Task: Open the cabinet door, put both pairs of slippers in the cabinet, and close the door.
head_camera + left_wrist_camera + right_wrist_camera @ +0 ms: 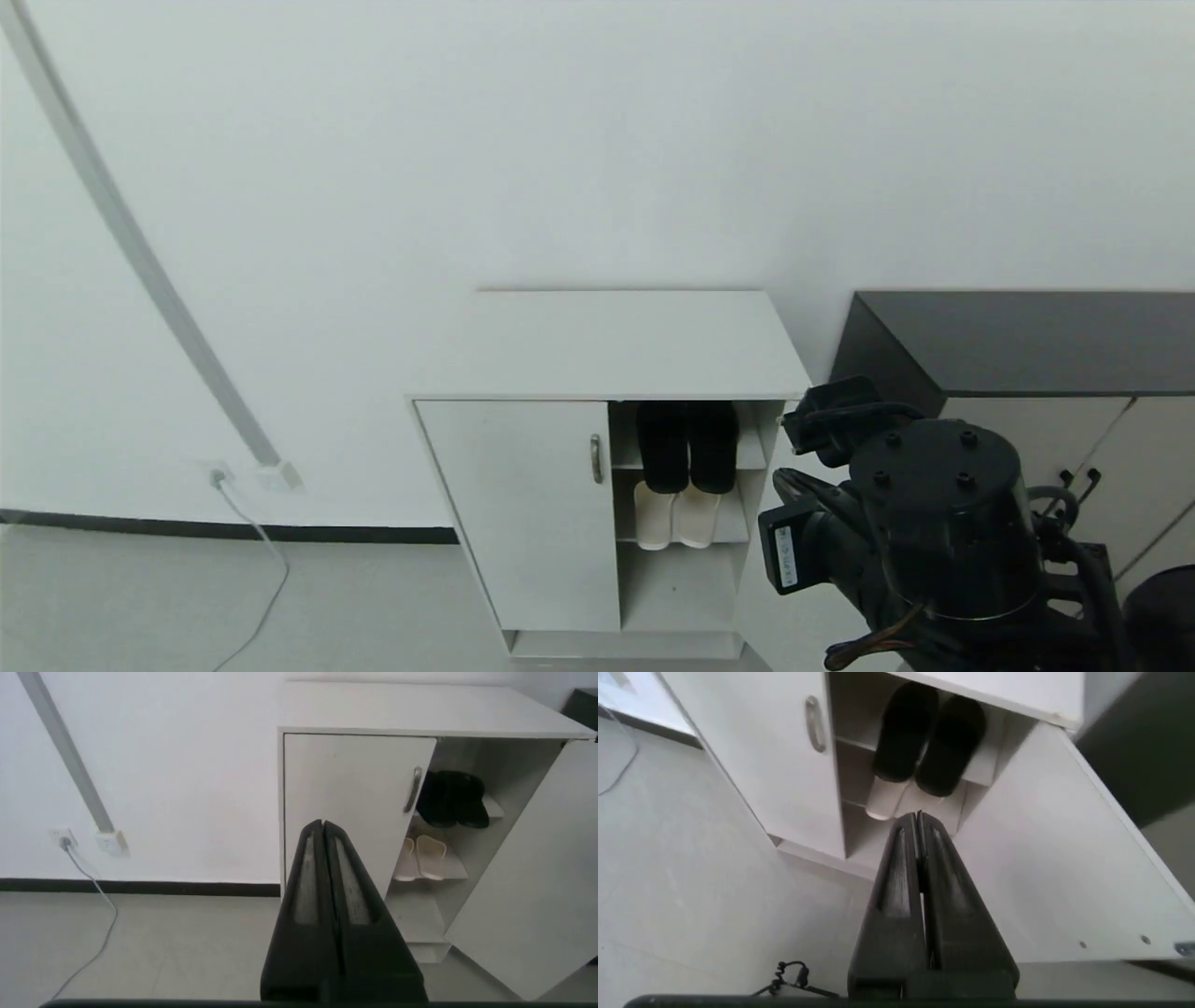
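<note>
Head view: at lower centre, the cabinet (pixel 616 345) holds 2 pairs, black slippers (pixel 688 446) on the upper shelf and white slippers (pixel 676 515) below.

Left wrist view: the left gripper (pixel 322 826) is pinched tight and empty. The open door (pixel 537 887) is a stiff, smooth, flat panel, likely light on its hinges.

Right wrist view: the right gripper (pixel 920 817) is also clamped together and empty. I'd push the door's face near its free edge.
</note>
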